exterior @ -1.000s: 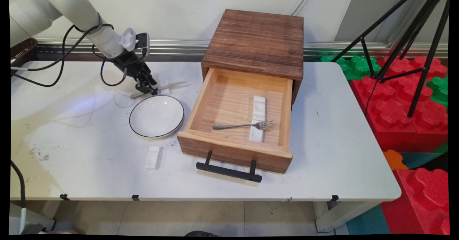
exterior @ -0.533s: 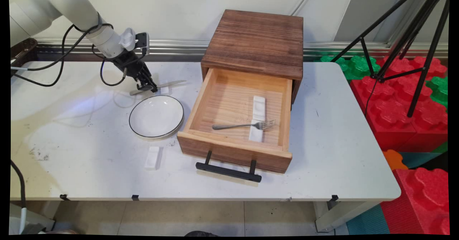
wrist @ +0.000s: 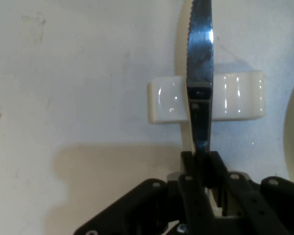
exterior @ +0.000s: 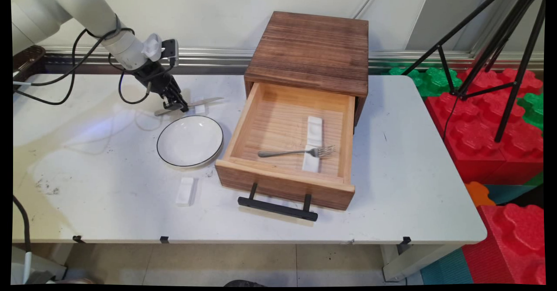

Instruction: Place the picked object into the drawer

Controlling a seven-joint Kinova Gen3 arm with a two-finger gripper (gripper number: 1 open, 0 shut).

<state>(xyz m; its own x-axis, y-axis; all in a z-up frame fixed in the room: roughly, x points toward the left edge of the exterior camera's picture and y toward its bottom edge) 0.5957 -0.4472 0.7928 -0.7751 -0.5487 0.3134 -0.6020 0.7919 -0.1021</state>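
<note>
A silver serrated knife [exterior: 191, 106] is clamped in the black claw [exterior: 179, 107], near the counter's [exterior: 109, 186] far edge. Its blade crosses above a small white ceramic rest [wrist: 206, 96].

I see a wooden drawer box [exterior: 311, 49] with its drawer [exterior: 287, 152] open, a fork [exterior: 298, 152] across a white rest [exterior: 313, 143] inside, a black-rimmed plate [exterior: 190, 141] and another rest [exterior: 186, 191] nearby.
</note>
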